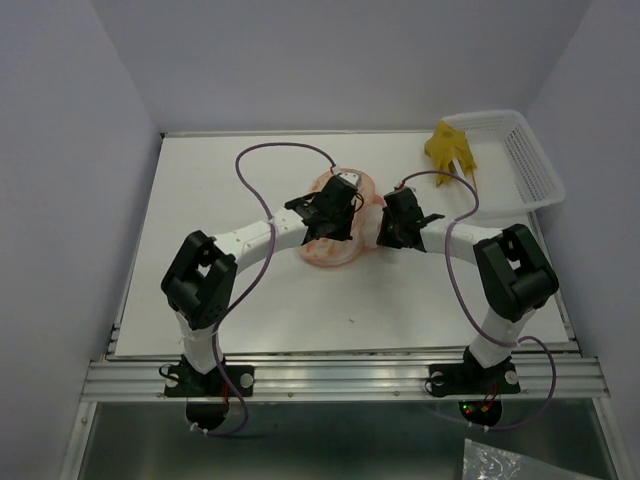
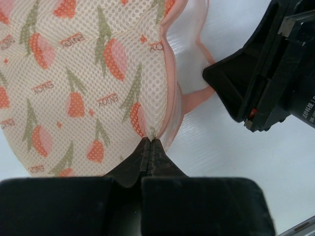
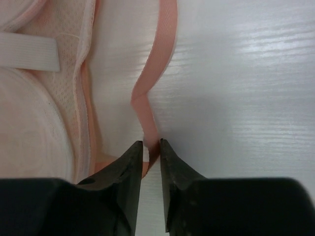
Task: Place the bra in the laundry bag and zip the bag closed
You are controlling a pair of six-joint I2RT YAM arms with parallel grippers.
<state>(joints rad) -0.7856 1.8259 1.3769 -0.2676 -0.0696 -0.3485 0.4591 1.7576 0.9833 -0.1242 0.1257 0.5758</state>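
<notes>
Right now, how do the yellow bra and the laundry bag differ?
Colour: the bra is plain mustard yellow; the laundry bag is cream-peach mesh with orange flowers. Place: the bra sits at the white basket corner, far right; the laundry bag lies mid-table. Handling: nothing touches the bra; the left fingers pinch the laundry bag's edge and the right fingers straddle its pink strap. Both are soft fabric.

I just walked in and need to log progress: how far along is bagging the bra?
Nothing looks finished: the bra lies at the rim of the white basket, away from the laundry bag. In hand: the left claw is shut on the bag's edge, and the right claw has its pink loop between its jaws. Left: bagging the bra, then zipping.
</notes>
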